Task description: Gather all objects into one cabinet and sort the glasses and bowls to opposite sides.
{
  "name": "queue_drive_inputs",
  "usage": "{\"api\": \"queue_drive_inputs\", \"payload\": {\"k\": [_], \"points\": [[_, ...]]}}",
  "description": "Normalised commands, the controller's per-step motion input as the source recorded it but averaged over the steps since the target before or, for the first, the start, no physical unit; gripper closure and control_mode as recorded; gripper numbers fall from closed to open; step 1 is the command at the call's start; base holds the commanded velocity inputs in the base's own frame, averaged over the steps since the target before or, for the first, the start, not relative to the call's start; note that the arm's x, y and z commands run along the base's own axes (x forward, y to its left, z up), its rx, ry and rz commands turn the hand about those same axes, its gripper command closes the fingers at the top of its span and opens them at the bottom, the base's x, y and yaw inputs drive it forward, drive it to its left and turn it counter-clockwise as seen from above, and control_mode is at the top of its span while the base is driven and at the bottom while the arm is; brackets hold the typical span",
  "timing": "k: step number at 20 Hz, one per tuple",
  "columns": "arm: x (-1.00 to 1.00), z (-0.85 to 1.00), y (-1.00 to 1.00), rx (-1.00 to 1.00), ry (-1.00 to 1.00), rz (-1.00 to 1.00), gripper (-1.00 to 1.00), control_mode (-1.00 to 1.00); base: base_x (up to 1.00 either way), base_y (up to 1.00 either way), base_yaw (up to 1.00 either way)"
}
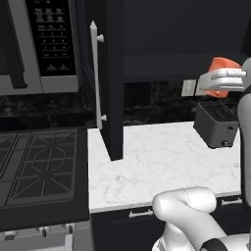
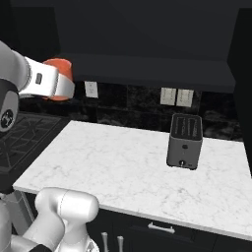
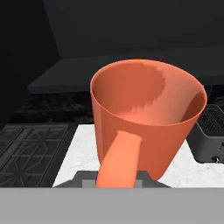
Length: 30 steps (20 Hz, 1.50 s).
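I have the plain orange-red mug [image 3: 146,118] clenched in the gripper [image 1: 223,81], lifted above the black toaster [image 1: 216,123] near the black wall cabinet's dark shelf [image 2: 147,69], presumably to set it inside.

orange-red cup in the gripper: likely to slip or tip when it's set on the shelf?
The plain orange-red tapered cup looks rigid and smooth, so probably slippery in a pinch grip. It narrows toward its base and flares at the rim, so it may tip if nudged high. It appears empty, so likely light. The gripper carries it above the white marble counter.
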Motion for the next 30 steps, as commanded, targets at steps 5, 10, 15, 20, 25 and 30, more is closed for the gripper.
{"api": "queue_drive_inputs", "payload": {"k": [5,10,15,20,25,30], "points": [[-0.17,0.00,0.00,0.00,-0.02,0.00,1.00,1.00,-0.80,0.00,0.00],[0.00,0.00,0.00,0.00,0.00,0.00,1.00,1.00,-1.00,0.00,0.00],[0.00,0.00,0.00,0.00,0.00,0.00,1.00,1.00,-1.00,0.06,0.00],[0.00,0.00,0.00,0.00,0.00,0.00,1.00,1.00,-0.93,0.61,0.00],[0.00,0.00,0.00,0.00,0.00,0.00,1.00,1.00,-0.57,0.92,0.00],[0.00,0.00,0.00,0.00,0.00,0.00,1.00,1.00,-0.23,1.00,0.00]]}}
